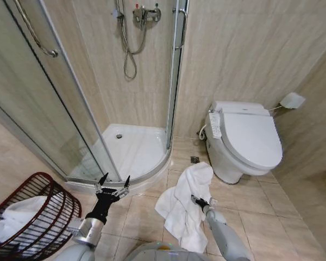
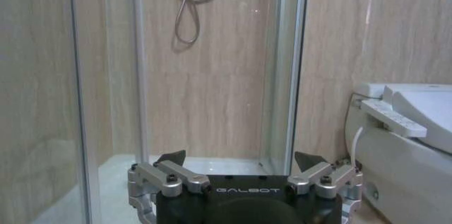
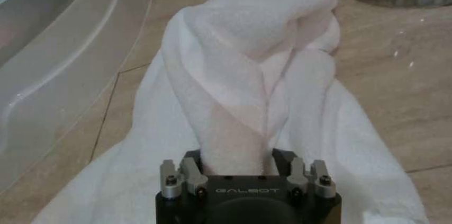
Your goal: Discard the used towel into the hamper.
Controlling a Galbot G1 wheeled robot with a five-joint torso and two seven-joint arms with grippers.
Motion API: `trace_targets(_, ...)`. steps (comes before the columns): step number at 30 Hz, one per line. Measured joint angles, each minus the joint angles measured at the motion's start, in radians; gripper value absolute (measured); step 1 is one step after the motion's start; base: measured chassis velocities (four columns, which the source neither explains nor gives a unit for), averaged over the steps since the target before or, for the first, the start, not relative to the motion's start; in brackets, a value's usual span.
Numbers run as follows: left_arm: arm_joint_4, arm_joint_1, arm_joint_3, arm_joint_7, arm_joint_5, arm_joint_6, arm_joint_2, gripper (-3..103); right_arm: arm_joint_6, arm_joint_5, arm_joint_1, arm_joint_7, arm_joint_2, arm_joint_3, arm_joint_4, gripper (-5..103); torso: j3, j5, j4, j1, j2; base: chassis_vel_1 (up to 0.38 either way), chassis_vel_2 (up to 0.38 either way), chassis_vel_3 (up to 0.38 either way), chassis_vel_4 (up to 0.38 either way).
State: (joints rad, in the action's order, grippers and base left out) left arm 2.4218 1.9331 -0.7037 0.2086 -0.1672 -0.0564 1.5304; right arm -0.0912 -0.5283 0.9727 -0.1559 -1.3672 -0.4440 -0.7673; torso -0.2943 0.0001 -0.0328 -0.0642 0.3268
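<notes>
Closing on a bunched fold of the soft white terry towel (image 3: pixel 247 75), our right gripper (image 1: pixel 201 203) has its jaws still partly open around the cloth, and the rest drapes in loose folds on the beige floor tiles (image 1: pixel 271 217) just beside the white toilet (image 1: pixel 244 141). Our left gripper (image 1: pixel 112 186) hangs empty with fingers (image 2: pixel 169 158) spread wide, facing the glass shower enclosure (image 1: pixel 70 109). Near our left side sits the dark reddish-brown ribbed wire hamper (image 1: pixel 57 217), another white towel (image 1: pixel 16 217) inside it.
</notes>
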Motion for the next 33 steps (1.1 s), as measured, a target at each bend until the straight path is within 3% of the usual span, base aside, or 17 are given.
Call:
trace_targets(7,0.0,0.0,0.0,0.0,0.0,0.0,0.0,100,0.017,0.004,0.013,-0.011,0.007,-0.014,-0.006,42,0.0,0.0,0.0,0.0,0.0,0.0,0.0,0.0,0.0)
trace_targets(9,0.0,0.0,0.0,0.0,0.0,0.0,0.0,100,0.02,0.006,0.013,-0.012,0.008,-0.015,-0.007,42,0.0,0.0,-0.0001,0.0,0.0,0.0,0.0,0.0,0.0)
trace_targets(16,0.0,0.0,0.0,0.0,0.0,0.0,0.0,100,0.044,0.018,0.015,0.007,0.011,-0.02,-0.009,19,0.0,0.0,-0.0001,0.0,0.0,0.0,0.0,0.0,0.0)
trace_targets(23,0.0,0.0,0.0,0.0,0.0,0.0,0.0,100,0.066,0.04,0.037,-0.007,0.03,-0.031,-0.052,5,0.0,-0.0001,0.0,0.0,0.0,0.0,0.0,0.0,0.0)
trace_targets(33,0.0,0.0,0.0,0.0,0.0,0.0,0.0,100,0.124,0.129,0.117,-0.026,0.041,-0.088,-0.21,5,0.0,0.0001,0.0,0.0,0.0,0.0,0.0,0.0,0.0)
